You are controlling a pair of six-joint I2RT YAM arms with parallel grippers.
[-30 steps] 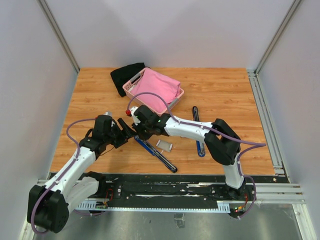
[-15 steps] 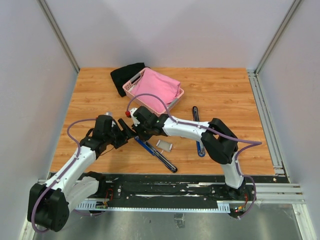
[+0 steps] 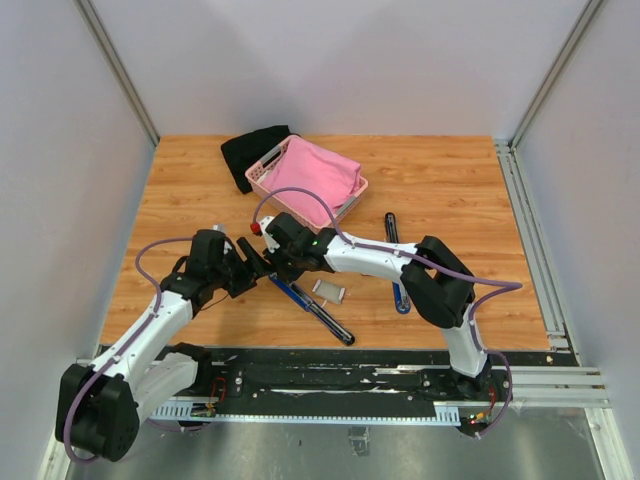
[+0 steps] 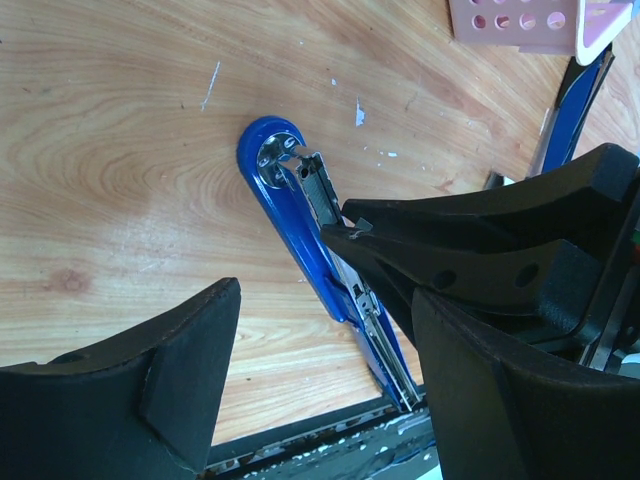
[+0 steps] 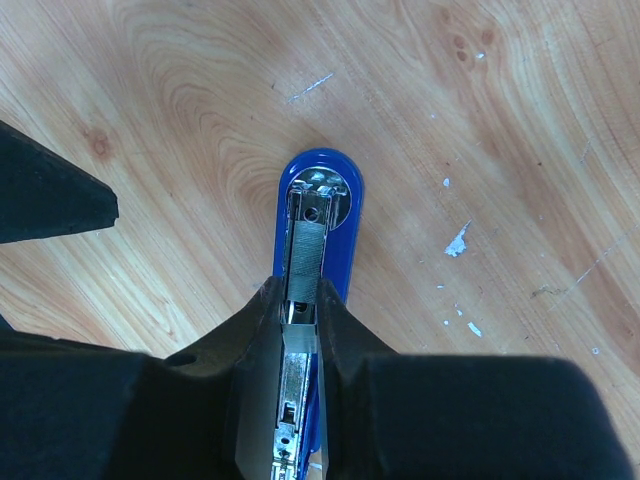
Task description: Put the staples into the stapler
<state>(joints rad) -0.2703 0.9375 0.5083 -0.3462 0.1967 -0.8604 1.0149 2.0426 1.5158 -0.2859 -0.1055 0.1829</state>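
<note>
Two glossy blue staplers (image 4: 285,215) on woodgrain table (image 4: 120,150)

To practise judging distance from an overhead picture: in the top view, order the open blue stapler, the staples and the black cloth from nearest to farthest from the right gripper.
1. open blue stapler: touching, its rail clamped by the right gripper, front centre.
2. staples: just to the gripper's right, beside the stapler.
3. black cloth: at the back, left of centre.
</note>
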